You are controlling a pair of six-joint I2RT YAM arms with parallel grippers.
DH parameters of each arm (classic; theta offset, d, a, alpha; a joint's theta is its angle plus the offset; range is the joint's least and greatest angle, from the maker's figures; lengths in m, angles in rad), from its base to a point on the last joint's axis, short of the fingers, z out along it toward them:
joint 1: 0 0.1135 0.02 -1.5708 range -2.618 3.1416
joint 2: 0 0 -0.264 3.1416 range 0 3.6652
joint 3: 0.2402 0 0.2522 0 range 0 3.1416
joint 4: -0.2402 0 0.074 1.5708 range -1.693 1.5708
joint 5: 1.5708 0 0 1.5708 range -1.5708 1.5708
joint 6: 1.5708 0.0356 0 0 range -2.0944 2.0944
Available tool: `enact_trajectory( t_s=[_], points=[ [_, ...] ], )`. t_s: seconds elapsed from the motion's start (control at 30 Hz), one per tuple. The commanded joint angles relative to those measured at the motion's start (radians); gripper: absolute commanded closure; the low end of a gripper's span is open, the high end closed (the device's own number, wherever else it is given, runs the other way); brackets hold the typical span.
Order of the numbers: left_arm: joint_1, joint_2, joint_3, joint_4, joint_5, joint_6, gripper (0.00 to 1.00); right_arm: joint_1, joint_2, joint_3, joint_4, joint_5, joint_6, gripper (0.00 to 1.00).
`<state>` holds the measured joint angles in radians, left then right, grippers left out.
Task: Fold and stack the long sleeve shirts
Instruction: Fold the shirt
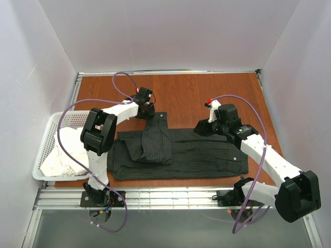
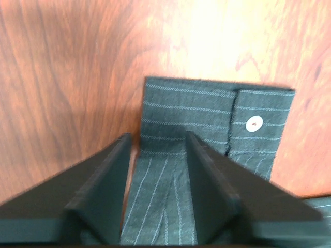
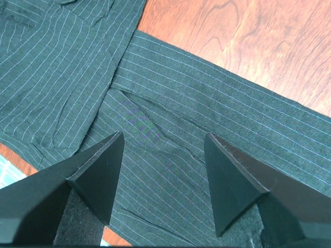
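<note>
Pinstriped shirt (image 1: 181,152) lies flat mid-tabletop, toward the near edge, its cuff (image 2: 217,121) pointing at the far edge. Soft, light, limp cloth; I'd pinch it at cuff or hem. Left gripper (image 2: 158,142): jaws apart astride the sleeve, holding nothing. Right gripper (image 3: 164,142): jaws wide over the body, empty. No readable writing.

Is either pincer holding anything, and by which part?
Nothing held: left pincer straddles the sleeve by its cuff, open; right pincer hovers open over the shirt.
</note>
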<state>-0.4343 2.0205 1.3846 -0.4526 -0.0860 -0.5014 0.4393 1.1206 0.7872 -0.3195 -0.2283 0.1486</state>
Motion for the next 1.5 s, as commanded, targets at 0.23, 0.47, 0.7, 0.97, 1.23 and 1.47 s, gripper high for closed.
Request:
enact_trajectory(
  t_s=[0.23, 0.47, 0.7, 0.97, 1.23, 1.47],
  points=[
    [-0.081, -0.018, -0.081, 0.074, 0.058, 0.092, 1.00, 0.009, 0.076, 0.072, 0.062, -0.042, -0.035, 0.41],
    [-0.109, -0.274, -0.208, 0.163, 0.135, 0.184, 1.00, 0.010, 0.198, 0.165, 0.095, -0.091, -0.064, 0.39],
    [-0.121, -0.442, -0.301, 0.206, 0.258, 0.267, 1.00, 0.016, 0.321, 0.259, 0.146, -0.222, -0.029, 0.30],
    [-0.124, -0.574, -0.331, 0.219, 0.423, 0.389, 1.00, 0.027, 0.346, 0.334, 0.160, -0.347, -0.174, 0.17],
    [-0.126, -0.640, -0.265, 0.184, 0.549, 0.544, 1.00, 0.026, 0.350, 0.423, 0.103, -0.482, -0.323, 0.17],
    [-0.126, -0.638, -0.188, 0.075, 0.539, 0.690, 1.00, 0.029, 0.350, 0.472, 0.048, -0.502, -0.469, 0.19]
  ],
)
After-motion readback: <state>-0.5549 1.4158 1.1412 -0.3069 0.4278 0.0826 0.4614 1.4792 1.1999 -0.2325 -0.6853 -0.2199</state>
